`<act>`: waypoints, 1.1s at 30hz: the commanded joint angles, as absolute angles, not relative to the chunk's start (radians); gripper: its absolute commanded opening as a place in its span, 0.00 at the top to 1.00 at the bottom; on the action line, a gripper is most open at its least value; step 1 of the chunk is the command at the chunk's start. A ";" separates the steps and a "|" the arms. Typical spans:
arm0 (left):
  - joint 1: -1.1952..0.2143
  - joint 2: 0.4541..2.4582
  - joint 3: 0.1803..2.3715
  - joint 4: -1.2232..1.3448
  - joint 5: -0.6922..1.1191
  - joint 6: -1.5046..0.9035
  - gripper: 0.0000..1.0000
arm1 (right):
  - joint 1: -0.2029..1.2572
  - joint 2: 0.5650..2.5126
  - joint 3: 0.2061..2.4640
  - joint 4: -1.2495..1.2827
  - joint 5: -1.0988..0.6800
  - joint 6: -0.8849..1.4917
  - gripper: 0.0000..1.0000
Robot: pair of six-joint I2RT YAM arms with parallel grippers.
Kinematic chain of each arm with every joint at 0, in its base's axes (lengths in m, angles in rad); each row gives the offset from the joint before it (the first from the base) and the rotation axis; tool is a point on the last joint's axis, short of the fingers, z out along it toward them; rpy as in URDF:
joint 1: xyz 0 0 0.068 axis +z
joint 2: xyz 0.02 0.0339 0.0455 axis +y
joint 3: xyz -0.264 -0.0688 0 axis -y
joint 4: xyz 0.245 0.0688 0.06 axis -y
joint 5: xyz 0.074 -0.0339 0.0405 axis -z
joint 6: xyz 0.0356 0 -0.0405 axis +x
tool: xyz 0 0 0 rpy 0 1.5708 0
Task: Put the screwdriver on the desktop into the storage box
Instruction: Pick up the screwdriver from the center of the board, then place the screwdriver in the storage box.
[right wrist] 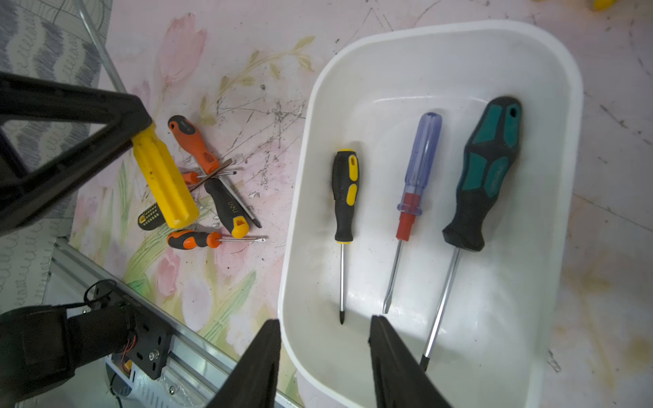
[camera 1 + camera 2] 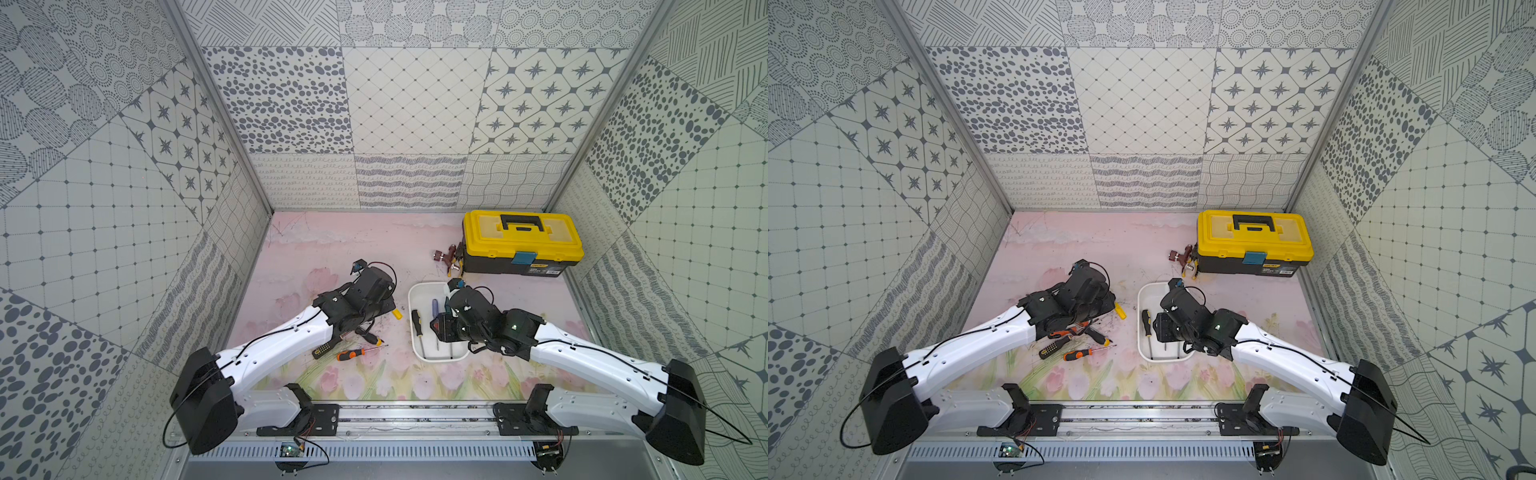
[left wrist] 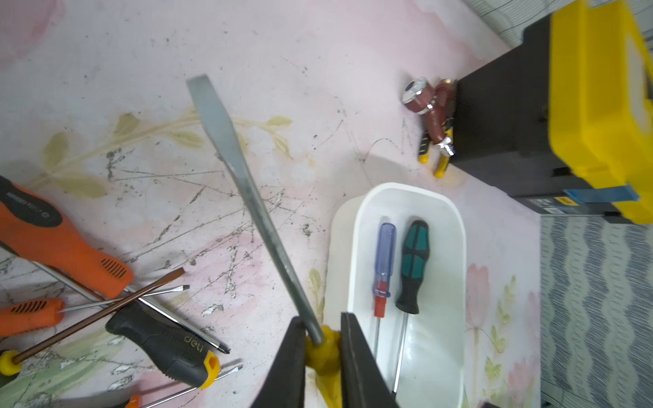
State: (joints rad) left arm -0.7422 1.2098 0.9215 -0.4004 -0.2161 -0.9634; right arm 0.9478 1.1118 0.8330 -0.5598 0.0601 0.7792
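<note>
White arms [image 2: 274,347], black joints [image 2: 208,399], thin black cables [image 2: 266,336].

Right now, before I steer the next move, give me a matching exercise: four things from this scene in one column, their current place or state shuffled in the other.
1. yellow-handled screwdriver
2. green-handled screwdriver
3. small orange-and-black screwdriver
4. right claw

A. lies in the storage box
B. open, holding nothing
C. gripped by the left claw
D. lies on the desktop

Pairs: 1-C, 2-A, 3-D, 4-B
</note>
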 commanded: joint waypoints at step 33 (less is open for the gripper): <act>-0.760 1.014 0.631 0.471 0.503 -0.912 1.00 | 0.923 0.864 0.688 -0.125 -0.292 0.785 1.00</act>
